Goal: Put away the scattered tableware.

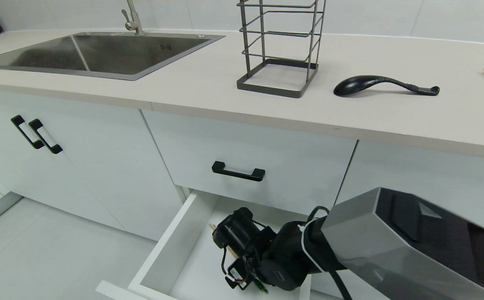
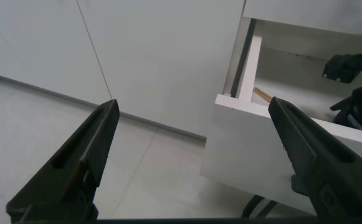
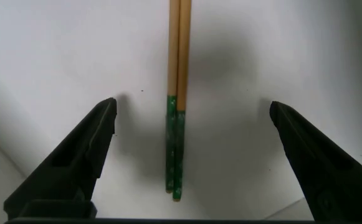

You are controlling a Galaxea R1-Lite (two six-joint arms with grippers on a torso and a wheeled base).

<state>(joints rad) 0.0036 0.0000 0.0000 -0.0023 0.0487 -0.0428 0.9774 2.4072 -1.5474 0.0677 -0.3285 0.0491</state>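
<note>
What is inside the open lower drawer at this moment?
A pair of green-tipped wooden chopsticks lies on the white floor of the drawer, between the open fingers of the right gripper. The right arm covers part of the floor, and the back is hidden under the cabinet.

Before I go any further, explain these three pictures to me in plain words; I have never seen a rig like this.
This is a two-armed robot tidying a kitchen. The wide picture comes from a camera on its head, looking down at a counter with a sink, a wire rack and a black spoon lying on it. Below, a drawer stands open, with the right arm down inside it. The other two pictures come from cameras on the wrists; the dark prongs are each gripper's fingers. The right gripper is open above a pair of chopsticks lying on the drawer floor, so it holds nothing. The left gripper is open too, holding nothing, outside the drawer's front.
</note>
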